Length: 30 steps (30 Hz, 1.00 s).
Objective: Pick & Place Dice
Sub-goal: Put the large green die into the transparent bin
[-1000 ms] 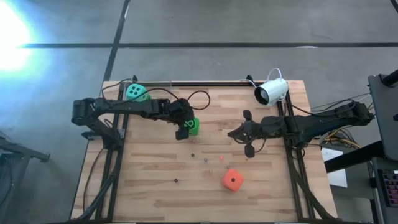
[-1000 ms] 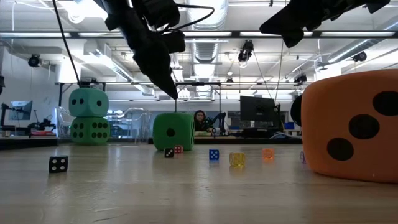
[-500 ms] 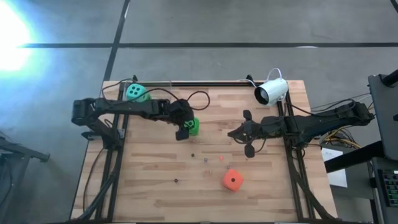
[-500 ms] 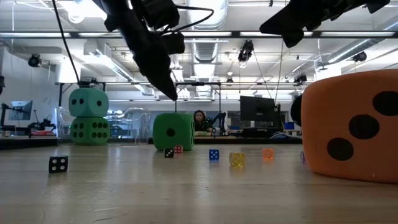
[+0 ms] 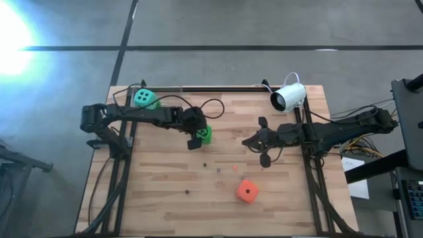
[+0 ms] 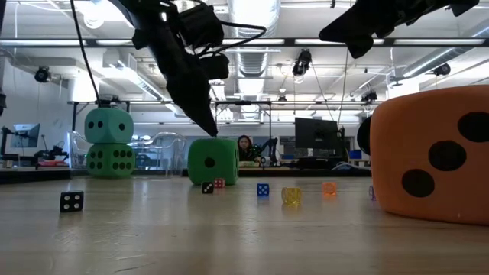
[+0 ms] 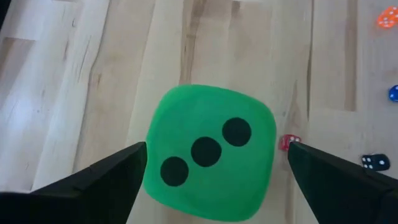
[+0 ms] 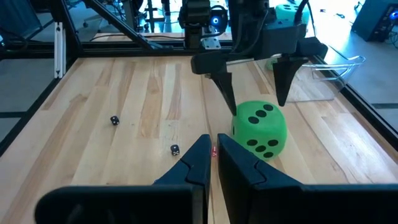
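Observation:
A bright green die (image 5: 206, 135) rests on the table left of centre, its three-pip face up in the left wrist view (image 7: 211, 162). My left gripper (image 5: 198, 134) is open just above it, one finger on each side of the die's top (image 8: 255, 104), touching nothing. A teal die (image 6: 108, 126) sits on a second green die (image 6: 108, 160) at the far left corner (image 5: 145, 99). An orange-red die (image 5: 246, 192) lies near the front. My right gripper (image 8: 213, 155) is shut and empty, held above the table right of centre (image 5: 248, 141).
Several tiny coloured and black dice (image 6: 262, 190) are scattered over the middle of the wooden table (image 5: 165, 192). A white camera (image 5: 289, 97) stands at the far right. Black rails run along the table's left, right and far edges.
My left gripper has come down toward the green die, still open, until its fingertips are level with the die's top. The die has stayed where it was.

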Available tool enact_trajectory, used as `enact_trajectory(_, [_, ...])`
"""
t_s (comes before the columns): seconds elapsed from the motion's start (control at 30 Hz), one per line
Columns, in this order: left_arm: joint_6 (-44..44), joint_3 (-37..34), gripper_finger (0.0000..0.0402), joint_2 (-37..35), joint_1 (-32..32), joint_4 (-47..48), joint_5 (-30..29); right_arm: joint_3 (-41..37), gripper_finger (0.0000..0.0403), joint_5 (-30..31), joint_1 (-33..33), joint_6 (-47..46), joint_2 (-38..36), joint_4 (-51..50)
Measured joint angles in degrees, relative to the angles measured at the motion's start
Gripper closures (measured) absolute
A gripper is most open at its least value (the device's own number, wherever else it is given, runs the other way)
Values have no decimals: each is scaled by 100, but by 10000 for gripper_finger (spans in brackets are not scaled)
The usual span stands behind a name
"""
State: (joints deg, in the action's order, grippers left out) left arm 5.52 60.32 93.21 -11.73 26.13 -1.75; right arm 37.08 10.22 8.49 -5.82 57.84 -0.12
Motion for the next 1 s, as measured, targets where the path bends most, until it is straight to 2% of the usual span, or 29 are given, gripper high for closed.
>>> enact_trajectory(0.33, [9,-82,2,15,-155,-129,7,0,376,-4,0,0,-2,0])
enact_trajectory(0.73, [108,-50,2,253,-224,-343,347,0,376,-15,0,0,-2,2])
enact_trajectory(1.0, [171,146,2,243,-236,-20,256,0,376,-13,0,2,-2,-2])
